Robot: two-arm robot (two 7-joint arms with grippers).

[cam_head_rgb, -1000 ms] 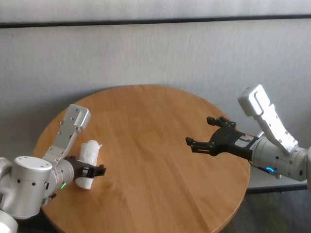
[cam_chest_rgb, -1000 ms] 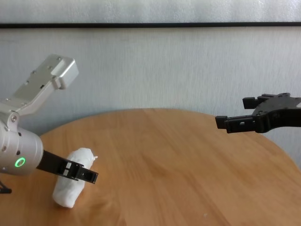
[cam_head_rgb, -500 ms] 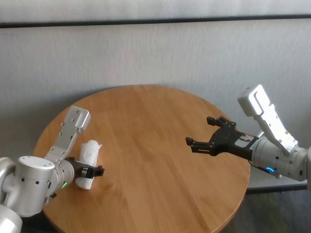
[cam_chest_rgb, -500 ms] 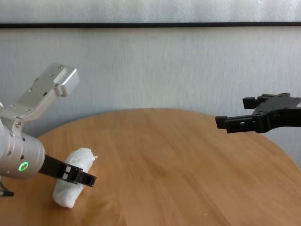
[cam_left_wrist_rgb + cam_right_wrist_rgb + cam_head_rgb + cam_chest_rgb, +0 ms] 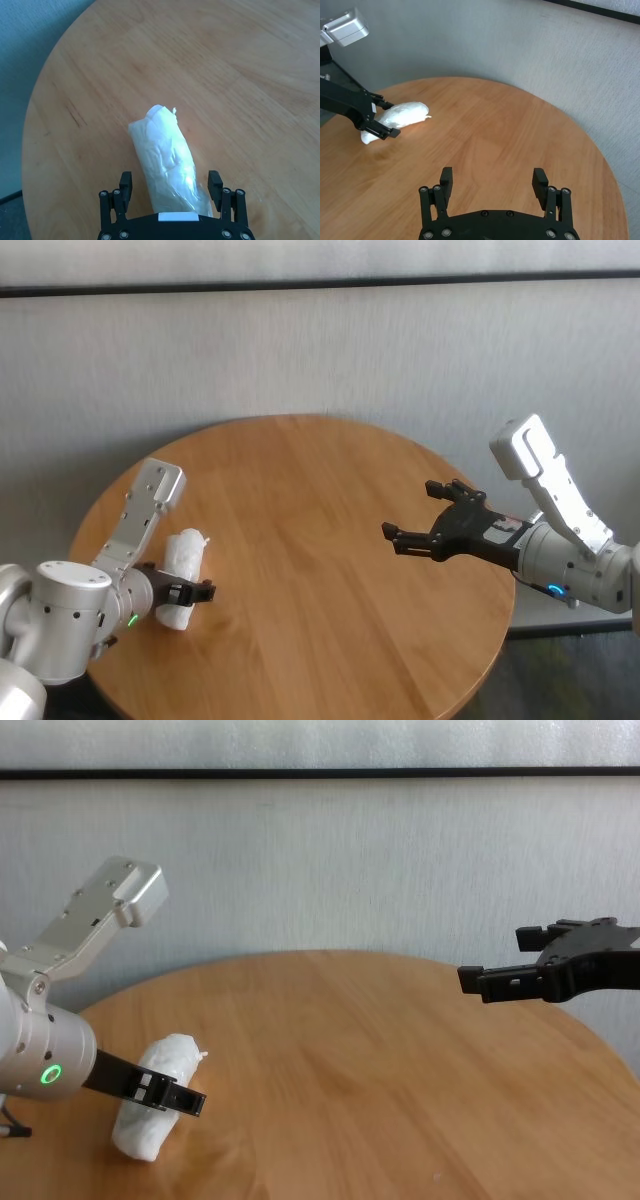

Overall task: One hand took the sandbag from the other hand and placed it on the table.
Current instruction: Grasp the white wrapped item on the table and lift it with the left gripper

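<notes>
The white sandbag [image 5: 183,560] lies on the round wooden table [image 5: 320,490] near its left edge. My left gripper [image 5: 186,594], on the silver wrist with the green ring light, is open, with one finger on each side of the bag's near end. The left wrist view shows the bag [image 5: 167,160] between the spread fingers [image 5: 125,184], with a gap on one side. My right gripper [image 5: 412,510], slim and black, is open and empty, held above the table's right side, far from the bag. The right wrist view shows the bag [image 5: 400,114] and the left gripper [image 5: 387,118] far off.
A grey wall stands behind the table. The tabletop [image 5: 350,1050] between the two arms is bare wood. The table's left rim [image 5: 35,125] runs close to the bag.
My left arm has hardly moved, its fingers still around the bag. The bag and the right arm have not moved.
</notes>
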